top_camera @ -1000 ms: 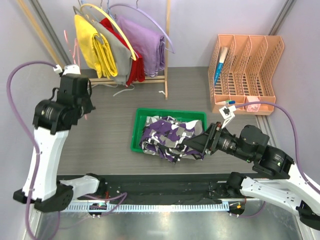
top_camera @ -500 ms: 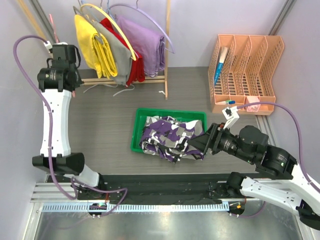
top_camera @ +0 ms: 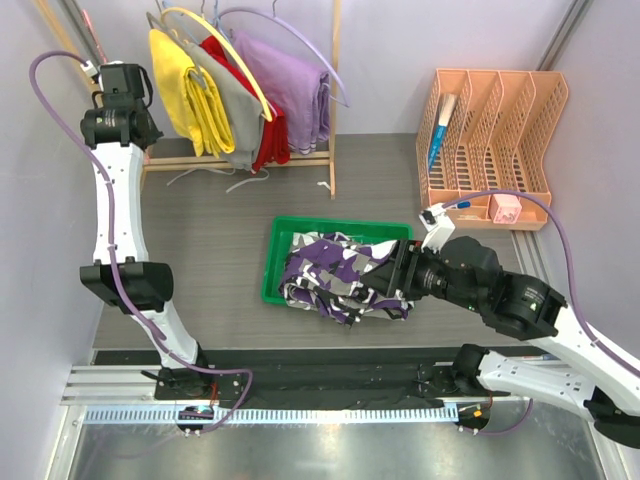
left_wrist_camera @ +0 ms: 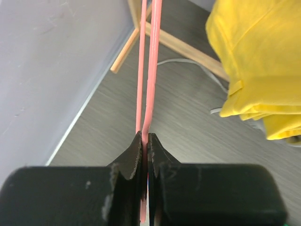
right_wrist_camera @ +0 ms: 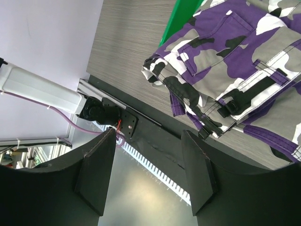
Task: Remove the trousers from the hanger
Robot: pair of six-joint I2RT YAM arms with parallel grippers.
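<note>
The camouflage trousers (top_camera: 340, 272) lie bunched in a green bin (top_camera: 340, 222), spilling over its near edge; the right wrist view shows them as well, trousers (right_wrist_camera: 235, 56). My right gripper (top_camera: 400, 288) hovers at their near right edge, open, with nothing between its fingers; seen from the wrist, the table's front rail shows beyond the fingers. My left gripper (top_camera: 120, 108) is raised at the far left beside the clothes rack. In its wrist view the gripper (left_wrist_camera: 145, 136) is shut on the thin pink hanger (left_wrist_camera: 149, 70), which carries no cloth.
A wooden rack (top_camera: 333, 110) at the back holds yellow (top_camera: 190, 90), grey, red and lavender (top_camera: 295, 85) garments on hangers. An orange file holder (top_camera: 490, 140) stands at the back right. The wall runs close along the left arm.
The left arm has swung up and back toward the far left by the rack, carrying the pink hanger. The right arm has shifted slightly by the bin and stays open.
</note>
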